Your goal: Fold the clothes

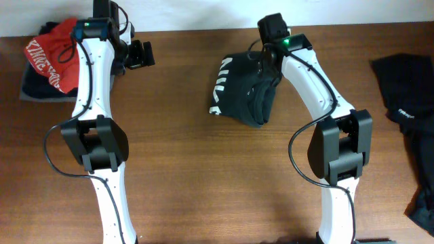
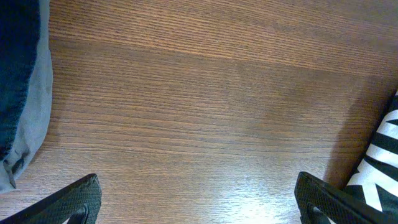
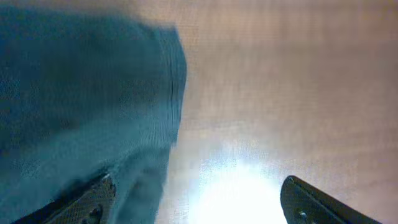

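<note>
- I see the brown wooden table (image 1: 203,176) filling the overhead view, its grain running side to side.
- The two white-and-black arms reach up from the near edge: the left arm (image 1: 95,102) toward the far-left corner, the right arm (image 1: 319,95) toward the middle of the far side.
- A loose heap of dark clothes (image 1: 410,102) lies at the right edge, partly out of the picture and well apart from both arms.
- The folded black shirt (image 1: 241,95) with white stripes sits in the middle of the table, just under the right wrist. On the right wrist camera its cloth looks dark teal.
- The left pile (image 1: 30,81) of dark garments sits in the far-left corner with a red cloth (image 1: 51,51) bearing white lettering on top.
- My right gripper (image 3: 199,199) has its jaws wide apart. One finger hovers above the edge of the folded shirt, the other is over bare wood, and nothing is clamped.
- My left gripper (image 2: 196,199) is also spread wide over bare table, between the left pile and the striped shirt, holding nothing.
</note>
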